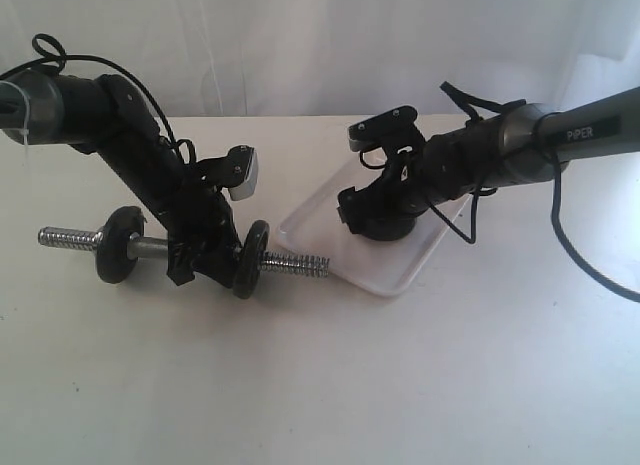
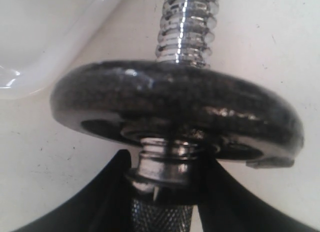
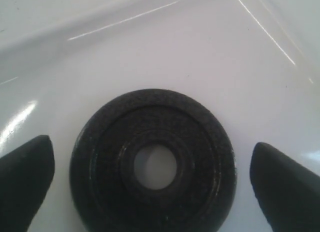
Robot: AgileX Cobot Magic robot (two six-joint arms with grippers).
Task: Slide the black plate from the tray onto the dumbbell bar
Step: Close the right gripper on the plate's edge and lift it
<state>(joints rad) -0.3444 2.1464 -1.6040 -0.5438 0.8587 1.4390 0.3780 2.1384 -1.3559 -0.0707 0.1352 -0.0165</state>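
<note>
The black plate (image 3: 152,164) lies flat on the floor of the white tray (image 3: 200,52). My right gripper (image 3: 152,147) is open, and its fingers (image 3: 25,177) stand either side of the plate without touching it. In the exterior view that gripper (image 1: 380,223) is down in the tray (image 1: 395,273) and hides part of the plate. The dumbbell bar (image 1: 300,264) lies on the table left of the tray, with one black disc (image 1: 120,245) near its left end and another (image 1: 252,257) toward the right. My left gripper (image 2: 165,192) is shut on the bar's middle, just behind that right disc (image 2: 175,105).
The bar's bare threaded right end (image 2: 185,27) points toward the tray's near corner (image 2: 50,52) and stops a little short of it. White tabletop (image 1: 320,385) runs in front of both arms. A white backdrop rises behind.
</note>
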